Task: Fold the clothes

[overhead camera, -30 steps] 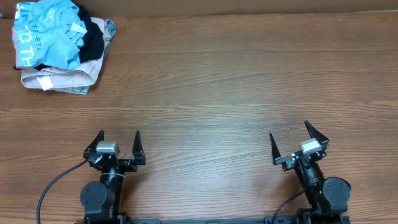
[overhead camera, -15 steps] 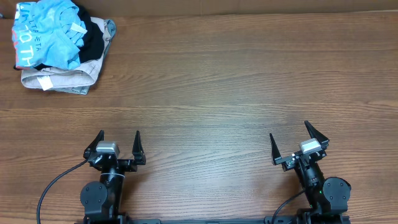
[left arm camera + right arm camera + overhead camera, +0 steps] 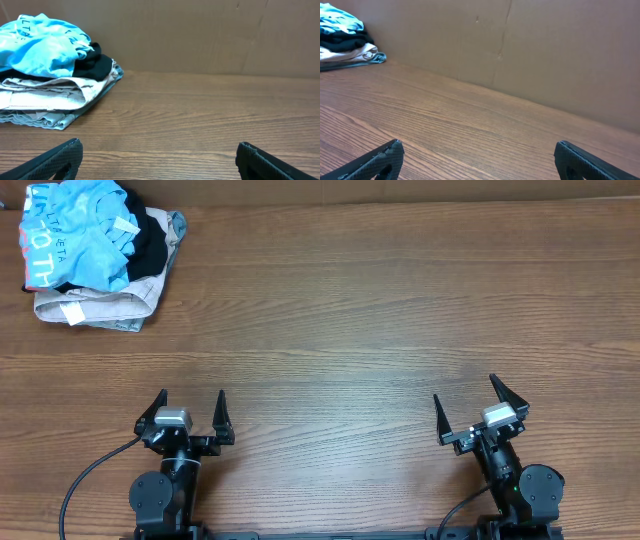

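Note:
The clothes, a crumpled light sky-blue T-shirt (image 3: 75,230) with white lettering, lie on top of a pile at the table's far left corner. The left wrist view shows the shirt (image 3: 42,45) at upper left; the right wrist view catches it (image 3: 337,21) far off at the left edge. My left gripper (image 3: 191,400) stands open near the front edge, left of centre, with nothing between its fingers. My right gripper (image 3: 465,393) is open and empty at the front right. Both are far from the shirt.
Under the shirt lie a black garment (image 3: 152,242) and a beige folded garment (image 3: 95,305). A brown cardboard wall (image 3: 210,35) runs along the back of the wooden table (image 3: 350,310). A cable (image 3: 85,480) trails from the left gripper's wrist.

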Robot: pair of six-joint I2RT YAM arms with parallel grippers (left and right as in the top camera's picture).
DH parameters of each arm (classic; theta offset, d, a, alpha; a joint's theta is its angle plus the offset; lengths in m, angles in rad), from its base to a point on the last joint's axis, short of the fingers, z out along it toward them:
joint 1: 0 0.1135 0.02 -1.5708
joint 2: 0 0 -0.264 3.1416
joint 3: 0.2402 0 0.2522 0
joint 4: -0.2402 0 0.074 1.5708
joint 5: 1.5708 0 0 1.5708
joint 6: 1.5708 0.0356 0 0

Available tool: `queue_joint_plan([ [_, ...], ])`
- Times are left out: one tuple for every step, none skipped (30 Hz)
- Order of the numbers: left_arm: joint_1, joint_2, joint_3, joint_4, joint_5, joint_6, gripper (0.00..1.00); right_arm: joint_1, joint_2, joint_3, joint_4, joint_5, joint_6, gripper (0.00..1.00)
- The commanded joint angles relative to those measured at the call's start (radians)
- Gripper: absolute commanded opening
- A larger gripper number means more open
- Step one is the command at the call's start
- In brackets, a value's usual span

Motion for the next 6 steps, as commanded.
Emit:
queue_joint_plan([
  [-0.006, -0.011, -0.004, -0.003, -0.014, -0.014, 1.0, 0.004, -0.012, -0.011, 0.005, 0.007, 0.003, 1.0],
  [-0.006, -0.011, -0.004, -0.003, -0.013, -0.014, 1.0, 0.004, -0.012, -0.011, 0.005, 0.007, 0.003, 1.0],
  [-0.006, -0.011, -0.004, -0.003, -0.014, -0.014, 1.0, 0.004, -0.012, -0.011, 0.005, 0.007, 0.003, 1.0],
  [-0.006, -0.011, -0.004, -0.002, -0.014, -0.014, 1.0, 0.004, -0.012, -0.011, 0.005, 0.007, 0.003, 1.0],
  [-0.006, -0.011, -0.004, -0.002, -0.013, -0.014, 1.0, 0.004, -0.012, -0.011, 0.005, 0.007, 0.003, 1.0],
  [-0.006, -0.011, -0.004, -0.003, -0.014, -0.014, 1.0, 0.004, -0.012, -0.011, 0.005, 0.007, 0.003, 1.0],
])
